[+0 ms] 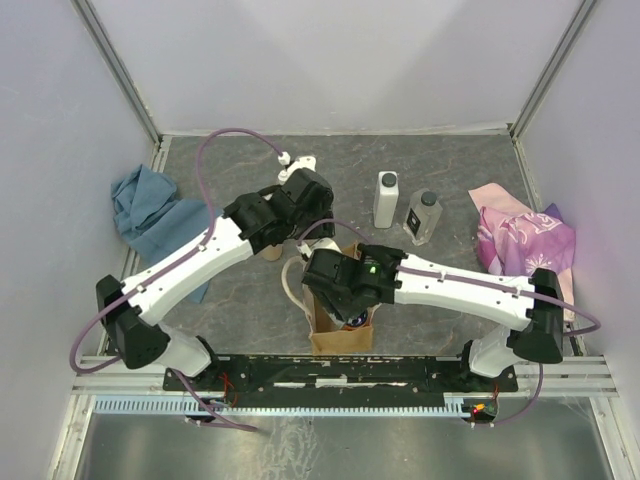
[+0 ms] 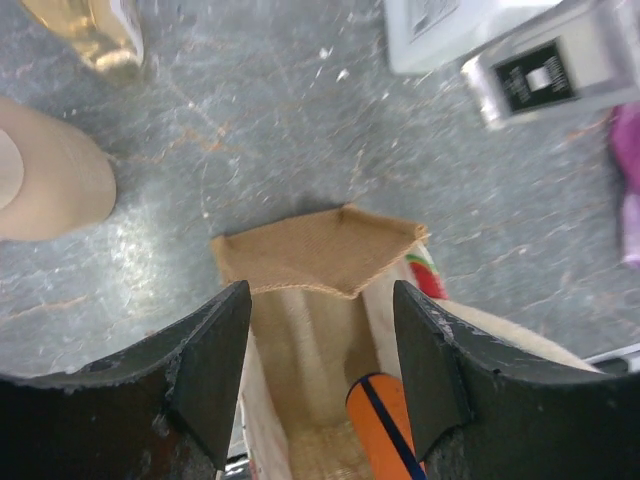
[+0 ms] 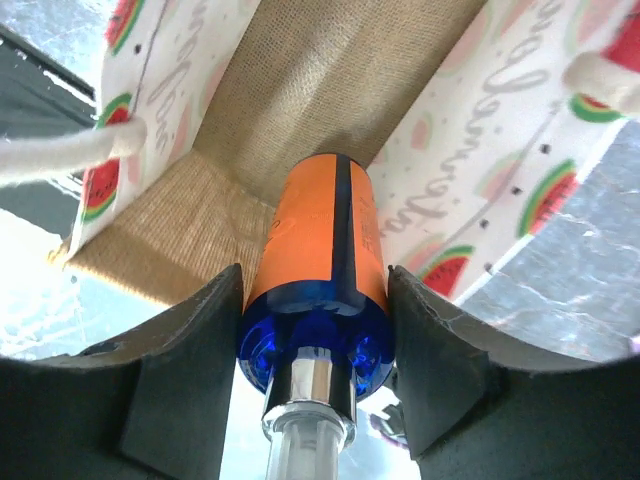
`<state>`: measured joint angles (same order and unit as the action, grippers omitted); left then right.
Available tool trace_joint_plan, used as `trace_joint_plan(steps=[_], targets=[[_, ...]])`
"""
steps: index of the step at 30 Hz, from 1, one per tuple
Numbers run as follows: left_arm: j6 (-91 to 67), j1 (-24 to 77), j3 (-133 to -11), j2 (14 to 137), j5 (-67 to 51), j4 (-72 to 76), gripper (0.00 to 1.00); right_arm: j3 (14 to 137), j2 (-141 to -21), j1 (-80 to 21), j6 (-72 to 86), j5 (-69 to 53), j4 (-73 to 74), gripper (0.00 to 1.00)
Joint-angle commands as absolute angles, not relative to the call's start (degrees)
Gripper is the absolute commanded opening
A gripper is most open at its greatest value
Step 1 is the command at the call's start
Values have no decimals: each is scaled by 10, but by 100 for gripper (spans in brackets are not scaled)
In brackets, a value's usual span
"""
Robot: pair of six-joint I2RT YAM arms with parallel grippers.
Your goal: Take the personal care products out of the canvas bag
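Inside canvas bag [image 3: 300,80], right gripper [image 3: 313,320] pinches blue bottle [image 3: 320,240] by shoulder, grip suited to lifting out; left gripper [image 2: 320,320] spread over canvas bag's far end, likely ready to steady it.

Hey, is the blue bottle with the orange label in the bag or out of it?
In. The right wrist view shows the blue bottle pinched by the right gripper, with the canvas bag walls rising around it.

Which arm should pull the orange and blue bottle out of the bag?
Right. The right gripper is closed on the blue bottle inside the canvas bag; the left gripper hangs open above the bag's rim, holding nothing.
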<state>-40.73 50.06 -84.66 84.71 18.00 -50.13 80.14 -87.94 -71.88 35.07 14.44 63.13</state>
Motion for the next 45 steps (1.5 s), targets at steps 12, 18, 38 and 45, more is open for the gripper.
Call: trace_joint_plan(steps=[12, 18, 38, 45], targets=[[-432, 519, -812, 813, 166, -506, 65, 1051, -755, -556, 230, 266, 617, 39], [-432, 519, -817, 824, 159, -505, 65, 1111, -757, -510, 190, 283, 615, 41], [-431, 520, -791, 815, 158, -506, 65, 924, -771, -328, 183, 186, 473, 39], [-431, 520, -788, 812, 160, -506, 65, 832, -788, -296, 192, 140, 410, 37]])
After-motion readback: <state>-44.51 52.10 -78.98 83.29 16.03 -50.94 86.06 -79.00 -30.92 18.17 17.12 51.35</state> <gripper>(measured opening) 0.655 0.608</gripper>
